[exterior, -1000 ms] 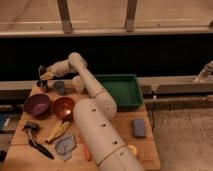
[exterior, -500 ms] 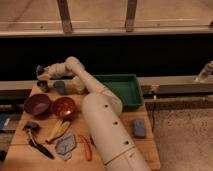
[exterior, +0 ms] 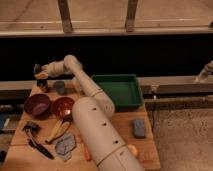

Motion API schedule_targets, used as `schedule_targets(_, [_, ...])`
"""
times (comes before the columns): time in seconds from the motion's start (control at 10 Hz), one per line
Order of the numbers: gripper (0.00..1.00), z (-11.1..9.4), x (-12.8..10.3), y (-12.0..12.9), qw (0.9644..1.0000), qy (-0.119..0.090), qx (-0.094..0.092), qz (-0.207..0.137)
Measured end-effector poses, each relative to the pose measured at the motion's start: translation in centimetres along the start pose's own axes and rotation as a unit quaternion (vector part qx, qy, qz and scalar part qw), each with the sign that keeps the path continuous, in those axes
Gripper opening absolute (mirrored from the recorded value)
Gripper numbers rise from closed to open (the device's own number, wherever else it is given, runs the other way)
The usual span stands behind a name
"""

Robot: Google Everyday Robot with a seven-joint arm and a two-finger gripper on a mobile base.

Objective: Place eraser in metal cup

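My gripper [exterior: 40, 75] is at the far left back corner of the wooden table, at the end of the arm that stretches left. A tiny tan-yellow chunk, the eraser [exterior: 42, 76], shows between its fingers, so it is shut on it. Right below the gripper stands a small dark cup, the metal cup [exterior: 43, 86]; the gripper hovers just above its rim. A blue-grey cup [exterior: 60, 87] stands just to the right of it.
A purple bowl [exterior: 37, 105] and a red-orange bowl [exterior: 62, 107] sit in front of the cups. A green tray [exterior: 118, 90] is at the back right. A blue-grey block [exterior: 139, 128], a banana [exterior: 59, 131] and dark tools [exterior: 36, 141] lie nearer.
The gripper has shifted slightly left, over the dark cup. The objects on the table have not moved.
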State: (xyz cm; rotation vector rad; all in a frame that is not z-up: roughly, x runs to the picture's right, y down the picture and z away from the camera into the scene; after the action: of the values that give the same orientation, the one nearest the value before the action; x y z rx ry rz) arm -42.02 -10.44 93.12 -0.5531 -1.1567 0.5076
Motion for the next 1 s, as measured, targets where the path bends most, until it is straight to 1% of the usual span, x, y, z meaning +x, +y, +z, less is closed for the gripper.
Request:
schedule_targets(0.2, [0.16, 0.0, 0.4, 0.3, 0.9999, 0.008, -0.004, 0.007])
schedule_targets(0.5, [0.16, -1.1, 1.4, 0.5, 0.9997, 0.019, 0.0, 0.018])
schedule_targets(0.8, [0.16, -1.0, 1.9, 0.9, 0.9994, 0.024, 0.0, 0.026])
schedule_targets(1.0, [0.16, -1.0, 2.2, 0.8, 0.9993, 0.023, -0.003, 0.029])
